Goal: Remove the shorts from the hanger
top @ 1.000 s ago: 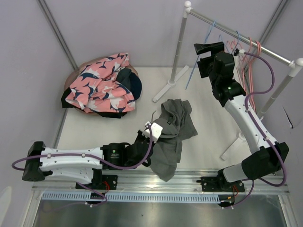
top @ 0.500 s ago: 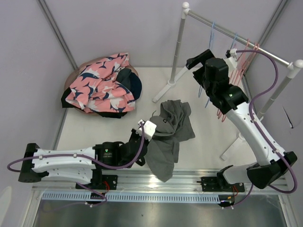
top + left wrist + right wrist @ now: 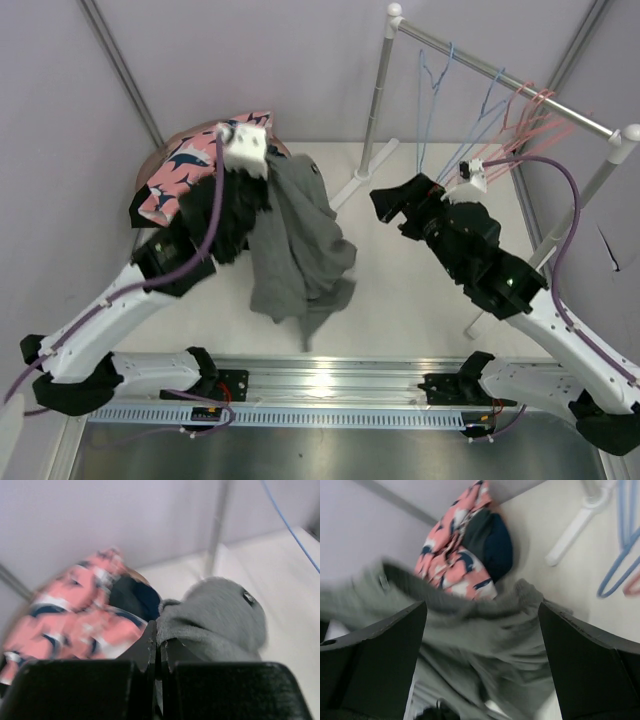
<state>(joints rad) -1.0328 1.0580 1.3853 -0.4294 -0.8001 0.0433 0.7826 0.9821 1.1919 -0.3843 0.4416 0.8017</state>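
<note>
My left gripper (image 3: 268, 168) is raised at the back left, shut on the top edge of the grey shorts (image 3: 295, 255), which hang free from it over the table. In the left wrist view the jaws (image 3: 159, 632) are pinched on the grey cloth (image 3: 220, 615). Behind it lies a pile of pink printed shorts (image 3: 180, 170) with navy shorts (image 3: 132, 597) in it. My right gripper (image 3: 395, 205) stands open mid-table, pointing at the grey shorts (image 3: 485, 645) with nothing between its fingers (image 3: 375, 650). Blue hangers (image 3: 430, 75) and pink hangers (image 3: 530, 105) hang bare on the rail.
The clothes rack's rail (image 3: 500, 72) crosses the back right, with one upright and its white foot (image 3: 350, 185) near the table's middle back. The pile rests in a round tan basket (image 3: 143, 178). Purple walls close in at the left and back.
My left arm has swung up and back to the left, lifting the grey shorts off the table toward the pile. My right arm has dropped from the rail and come forward, still open.
</note>
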